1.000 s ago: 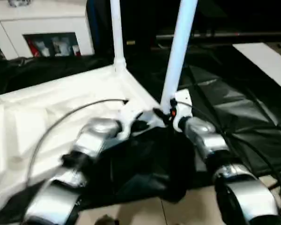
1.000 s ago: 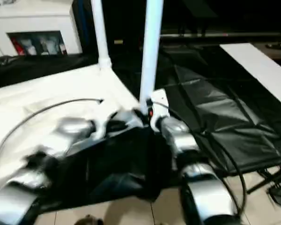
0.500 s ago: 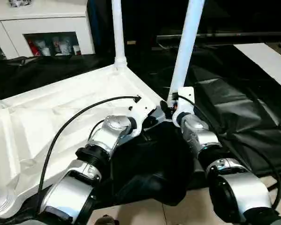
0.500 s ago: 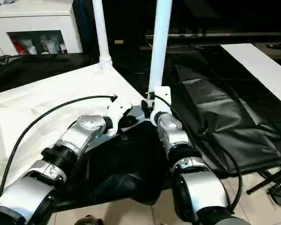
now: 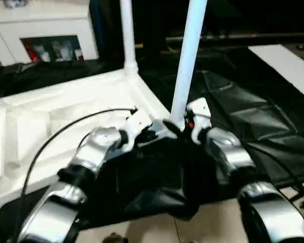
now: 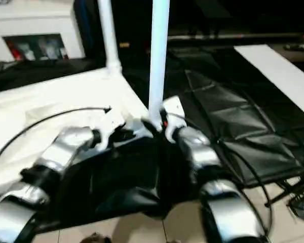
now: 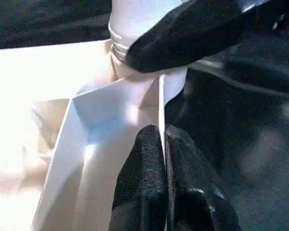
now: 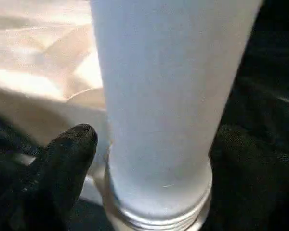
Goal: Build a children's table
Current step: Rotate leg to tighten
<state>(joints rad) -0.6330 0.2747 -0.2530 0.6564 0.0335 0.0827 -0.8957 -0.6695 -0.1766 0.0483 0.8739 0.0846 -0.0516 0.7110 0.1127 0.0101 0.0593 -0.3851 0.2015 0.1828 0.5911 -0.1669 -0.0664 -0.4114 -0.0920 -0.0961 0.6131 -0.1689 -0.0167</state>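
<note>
Right pincer (image 8: 154, 159) straddles the upright white tapered plastic leg (image 5: 187, 61); left pincer (image 7: 164, 183) pinches the white ribbed plastic tabletop (image 7: 86, 125) rim beside it.

Both upright legs, the near leg (image 5: 188, 55) and the far leg (image 5: 126, 33), are cut off by the top edge. The tabletop (image 5: 45, 126) runs past the left edge.

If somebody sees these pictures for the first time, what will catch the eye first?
Most striking is the white leg standing upright at the near corner of the upturned white tabletop, with both silver arms meeting at its base. The right gripper straddles the leg; the left gripper pinches the tabletop's edge. A second leg stands behind.
</note>
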